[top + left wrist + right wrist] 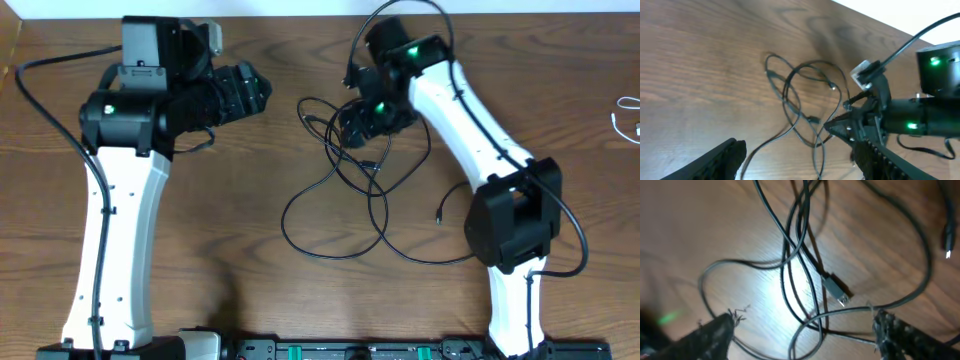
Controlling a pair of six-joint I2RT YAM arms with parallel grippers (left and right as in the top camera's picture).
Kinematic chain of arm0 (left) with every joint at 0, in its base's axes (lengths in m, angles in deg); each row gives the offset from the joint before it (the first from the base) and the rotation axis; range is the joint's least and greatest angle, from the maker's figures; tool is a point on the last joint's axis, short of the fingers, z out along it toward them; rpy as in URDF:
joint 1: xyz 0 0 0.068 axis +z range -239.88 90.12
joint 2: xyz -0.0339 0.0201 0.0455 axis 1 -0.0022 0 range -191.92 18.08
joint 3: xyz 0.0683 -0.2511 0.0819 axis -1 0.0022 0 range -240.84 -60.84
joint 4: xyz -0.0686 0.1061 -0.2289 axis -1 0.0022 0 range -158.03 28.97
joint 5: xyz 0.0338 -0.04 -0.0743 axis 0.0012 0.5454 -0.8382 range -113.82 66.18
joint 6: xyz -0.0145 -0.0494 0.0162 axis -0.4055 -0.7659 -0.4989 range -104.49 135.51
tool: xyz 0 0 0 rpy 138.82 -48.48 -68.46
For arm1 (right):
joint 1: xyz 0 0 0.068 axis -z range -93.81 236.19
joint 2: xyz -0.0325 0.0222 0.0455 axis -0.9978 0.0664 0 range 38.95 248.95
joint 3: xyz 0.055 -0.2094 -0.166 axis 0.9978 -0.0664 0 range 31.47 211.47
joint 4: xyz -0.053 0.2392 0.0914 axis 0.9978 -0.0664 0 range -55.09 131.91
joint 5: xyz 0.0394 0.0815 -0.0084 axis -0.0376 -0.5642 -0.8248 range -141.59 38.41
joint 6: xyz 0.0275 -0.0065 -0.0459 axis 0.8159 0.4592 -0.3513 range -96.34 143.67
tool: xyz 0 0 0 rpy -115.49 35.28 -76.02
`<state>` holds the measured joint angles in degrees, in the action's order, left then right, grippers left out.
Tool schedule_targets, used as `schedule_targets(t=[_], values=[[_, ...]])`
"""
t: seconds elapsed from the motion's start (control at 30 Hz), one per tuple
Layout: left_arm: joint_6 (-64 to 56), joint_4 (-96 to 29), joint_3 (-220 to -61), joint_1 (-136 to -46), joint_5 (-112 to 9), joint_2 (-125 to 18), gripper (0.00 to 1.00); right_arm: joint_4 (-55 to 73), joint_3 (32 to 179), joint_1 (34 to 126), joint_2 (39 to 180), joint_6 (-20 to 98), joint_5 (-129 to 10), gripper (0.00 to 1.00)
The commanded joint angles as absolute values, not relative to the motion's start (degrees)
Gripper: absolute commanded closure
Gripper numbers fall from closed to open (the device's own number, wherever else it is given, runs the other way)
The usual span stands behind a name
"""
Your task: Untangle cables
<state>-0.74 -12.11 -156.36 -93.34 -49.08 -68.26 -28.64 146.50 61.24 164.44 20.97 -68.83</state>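
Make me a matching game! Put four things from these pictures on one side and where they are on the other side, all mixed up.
Things
1. black cables
2. white cable
3. left tool
4. right tool

Places
A. at the far right edge of the table
B. low over the tangle, fingers open
C. in tangled loops in the middle of the table
D. to the left of the tangle, touching no cable

Pairs: 1-C, 2-A, 3-D, 4-B
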Motion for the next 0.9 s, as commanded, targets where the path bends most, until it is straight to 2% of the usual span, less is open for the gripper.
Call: schedule_targets(t=[0.0, 0.13, 0.2, 0.33, 0.53, 0.87], values=[[0.88, -10.27, -156.95, -93.06, -46.02, -69.07, 0.24, -26.52, 143.11, 59.56, 164.66, 20.44, -62.92, 0.06], [1.12, -8.87, -156.95, -93.04, -43.20, -69.11, 0.24, -20.77, 138.13, 58.36, 164.66, 23.22, -62.44, 0.01], [1.56, -8.92, -156.95, -93.06, -43.18, -69.11, 0.24, -17.77, 135.92, 57.59, 164.68, 25.32, -61.77, 0.01], [1.56, -8.85, -156.95, -93.06, -43.18, -69.11, 0.24, -11.98, 131.90, 54.82, 164.68, 34.87, -51.32, 0.01], [1.56, -8.22, -156.95, -93.06, -43.20, -69.11, 0.24, -4.20, 127.37, 50.40, 164.68, 41.71, -40.91, 0.01], [1.75, -7.39, -156.95, -93.06, -43.20, -69.14, 0.24, -1.36, 125.58, 49.40, 164.68, 48.11, -32.35, 0.01]])
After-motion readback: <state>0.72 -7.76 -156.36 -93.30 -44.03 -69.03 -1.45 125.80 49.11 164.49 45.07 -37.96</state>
